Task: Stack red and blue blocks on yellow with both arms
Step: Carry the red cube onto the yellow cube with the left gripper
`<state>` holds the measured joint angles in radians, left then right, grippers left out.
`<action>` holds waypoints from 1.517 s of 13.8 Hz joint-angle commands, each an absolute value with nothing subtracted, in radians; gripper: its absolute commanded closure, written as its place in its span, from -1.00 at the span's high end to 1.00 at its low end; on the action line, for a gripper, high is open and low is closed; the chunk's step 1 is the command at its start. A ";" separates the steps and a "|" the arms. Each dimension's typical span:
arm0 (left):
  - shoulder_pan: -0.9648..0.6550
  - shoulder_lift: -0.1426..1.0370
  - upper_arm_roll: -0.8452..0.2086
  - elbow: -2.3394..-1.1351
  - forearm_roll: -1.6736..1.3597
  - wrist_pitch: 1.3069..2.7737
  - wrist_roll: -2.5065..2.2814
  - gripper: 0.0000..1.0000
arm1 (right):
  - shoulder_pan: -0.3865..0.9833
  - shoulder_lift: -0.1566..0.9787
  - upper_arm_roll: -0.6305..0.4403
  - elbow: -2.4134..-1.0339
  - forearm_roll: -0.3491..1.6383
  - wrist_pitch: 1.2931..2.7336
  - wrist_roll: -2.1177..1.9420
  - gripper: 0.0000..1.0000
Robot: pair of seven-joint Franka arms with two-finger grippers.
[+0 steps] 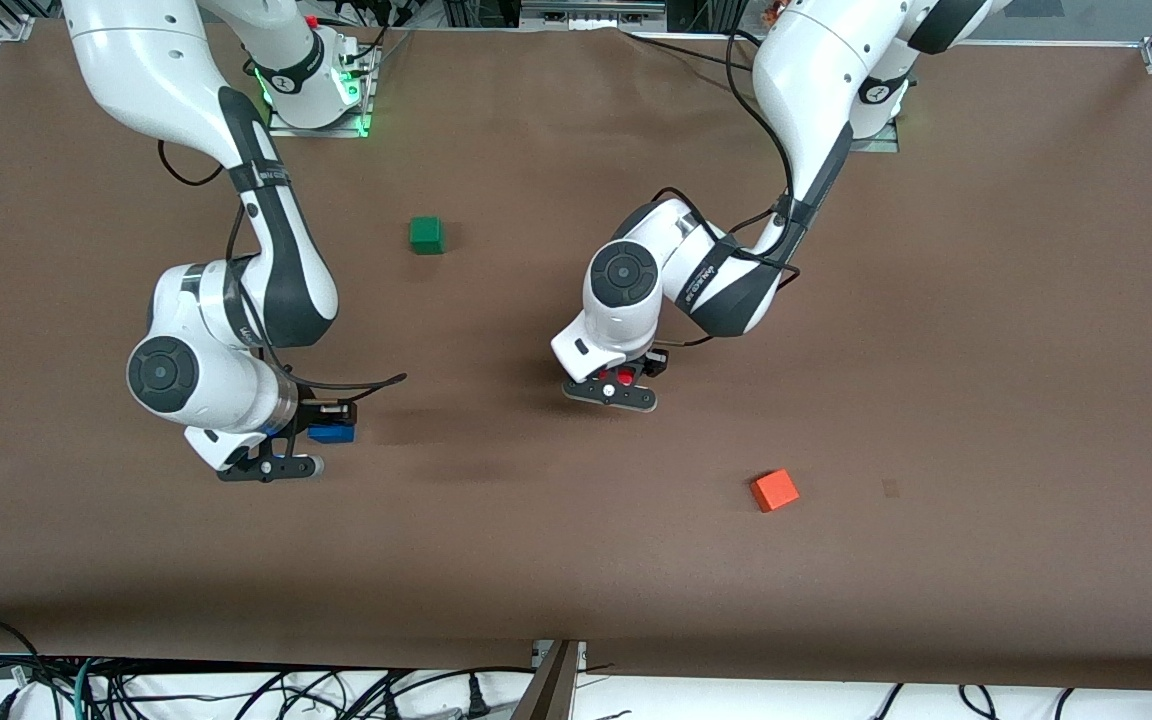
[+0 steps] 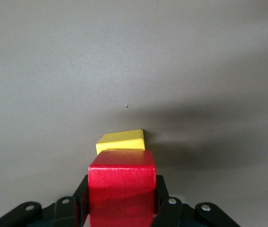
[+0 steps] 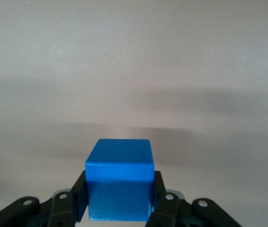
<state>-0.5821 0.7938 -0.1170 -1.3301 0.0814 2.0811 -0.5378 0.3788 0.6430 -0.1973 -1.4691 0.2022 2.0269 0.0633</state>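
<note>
My left gripper (image 1: 620, 384) hangs over the middle of the table, shut on the red block (image 1: 624, 378). In the left wrist view the red block (image 2: 122, 189) sits between the black fingers (image 2: 161, 195), and the yellow cube (image 2: 120, 141) lies on the table just past it and lower. The yellow cube is hidden under the left hand in the front view. My right gripper (image 1: 324, 432) is over the table toward the right arm's end, shut on the blue block (image 1: 333, 433). In the right wrist view the blue block (image 3: 119, 187) is held above bare table.
A green cube (image 1: 426, 235) lies on the brown table between the two arms, nearer the bases. An orange cube (image 1: 774, 490) lies nearer the front camera, toward the left arm's end. Cables run along the front edge.
</note>
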 commanded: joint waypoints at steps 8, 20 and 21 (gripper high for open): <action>-0.580 0.787 -0.114 -1.361 0.106 2.128 -0.528 -1.00 | 0.414 0.652 -0.198 -1.402 0.225 1.987 0.086 -0.05; -0.462 0.671 -0.104 -1.325 0.094 1.971 -0.413 1.00 | 0.546 0.650 -0.198 -1.376 0.229 1.988 0.386 -0.05; -0.418 0.640 -0.107 -1.325 0.091 1.956 -0.393 1.00 | 0.570 0.650 -0.198 -1.368 0.229 1.987 0.444 -0.05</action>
<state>-0.4953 0.7206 -0.0946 -1.3117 0.0833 2.0130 -0.4623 0.5338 0.6456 -0.1927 -1.4090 0.2104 2.0092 0.3578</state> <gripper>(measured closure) 0.000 0.445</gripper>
